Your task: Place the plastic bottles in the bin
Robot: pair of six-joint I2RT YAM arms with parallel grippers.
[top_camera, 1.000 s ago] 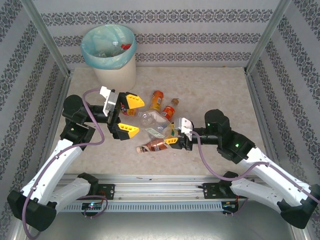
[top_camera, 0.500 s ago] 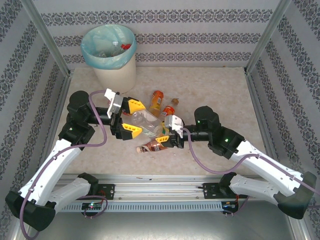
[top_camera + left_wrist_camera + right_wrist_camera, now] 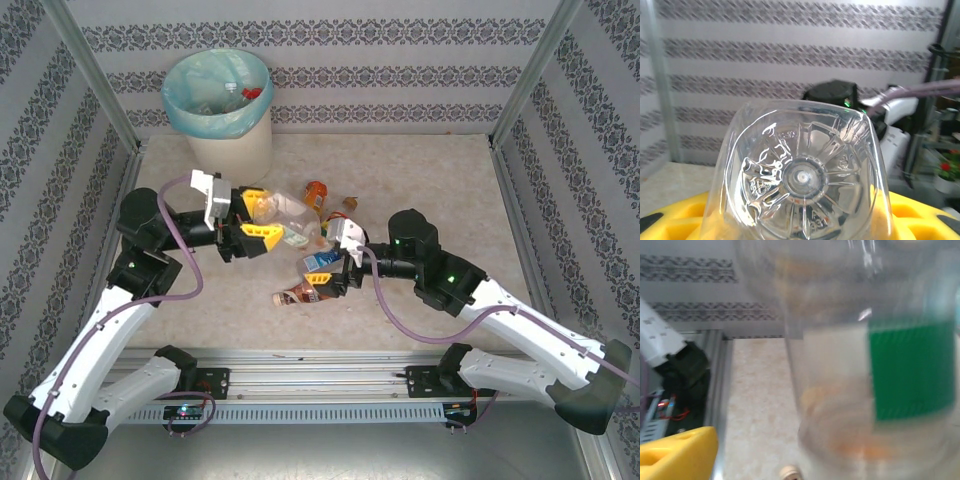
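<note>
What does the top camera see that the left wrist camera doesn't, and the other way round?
The top view adds the bin with a red cap inside, an orange bottle and a brown bottle on the table, and the left gripper seen from above. The left wrist view adds the clear bottle's ribbed, star-shaped bottom, right up close between the yellow jaws. Both show that clear bottle held by the left gripper, the right arm and the striped wall.
</note>
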